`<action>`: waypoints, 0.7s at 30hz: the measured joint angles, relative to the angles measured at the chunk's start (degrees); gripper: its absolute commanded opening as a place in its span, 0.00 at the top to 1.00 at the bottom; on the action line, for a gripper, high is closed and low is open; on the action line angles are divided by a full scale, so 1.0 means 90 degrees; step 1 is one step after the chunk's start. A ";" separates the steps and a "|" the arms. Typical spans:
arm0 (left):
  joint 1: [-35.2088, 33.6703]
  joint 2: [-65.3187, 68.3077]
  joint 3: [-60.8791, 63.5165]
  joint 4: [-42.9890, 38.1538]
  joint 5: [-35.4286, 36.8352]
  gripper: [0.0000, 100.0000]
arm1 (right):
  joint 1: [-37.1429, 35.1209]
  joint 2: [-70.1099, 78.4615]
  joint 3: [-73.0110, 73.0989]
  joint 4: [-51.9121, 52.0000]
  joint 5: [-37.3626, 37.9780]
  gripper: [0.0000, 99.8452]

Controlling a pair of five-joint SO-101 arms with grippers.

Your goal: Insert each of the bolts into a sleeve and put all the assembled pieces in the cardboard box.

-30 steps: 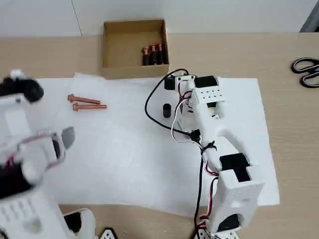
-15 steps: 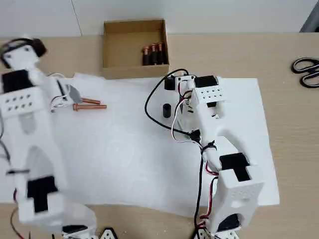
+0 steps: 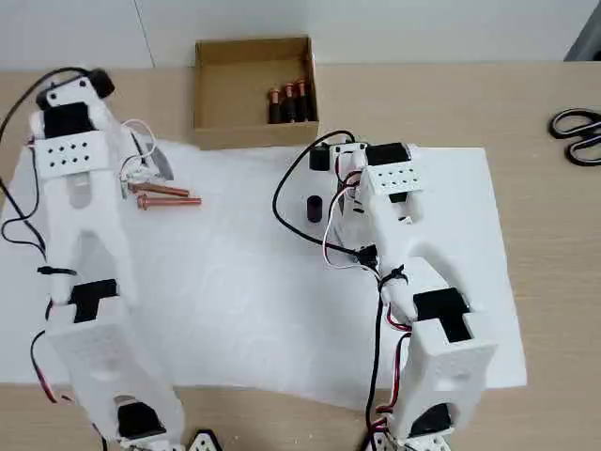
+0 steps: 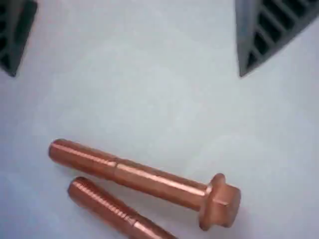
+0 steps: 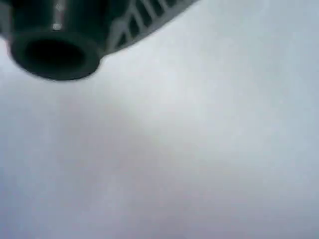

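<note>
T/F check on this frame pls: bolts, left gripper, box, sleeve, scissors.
1. Two bare bolts lie side by side on the white sheet. True.
2. The left gripper is shut on a bolt. False: it is open above them, and both bolts lie on the sheet.
3. The cardboard box holds three assembled pieces. True.
4. The black sleeve lies in the box. False: it is in the right gripper, over the sheet.
5. The scissors lie on the white sheet. False: they lie on the bare table, off the sheet's right side.
</note>
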State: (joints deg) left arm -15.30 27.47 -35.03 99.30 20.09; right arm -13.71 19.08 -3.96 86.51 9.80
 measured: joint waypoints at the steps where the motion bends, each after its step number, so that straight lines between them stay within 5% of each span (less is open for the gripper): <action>1: 0.0088 0.0000 0.0000 0.0000 0.0000 0.73 | 0.0000 0.0000 0.0000 0.0000 0.0000 0.99; 5: 0.0479 0.0000 0.0000 -0.0107 0.0420 0.73 | -0.0020 0.0000 0.0000 0.0000 0.0000 0.99; 14: 0.0518 0.1133 -0.0215 -0.0420 0.3741 0.73 | -0.0020 0.0000 0.0000 0.0000 0.0000 0.99; 21: 0.0469 0.2325 -0.1055 -0.0420 0.4347 0.73 | -0.0020 0.0000 0.0000 0.0000 0.0000 0.99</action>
State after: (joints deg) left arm -11.08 48.40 -44.53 95.52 59.21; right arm -13.89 19.08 -3.96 86.51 9.80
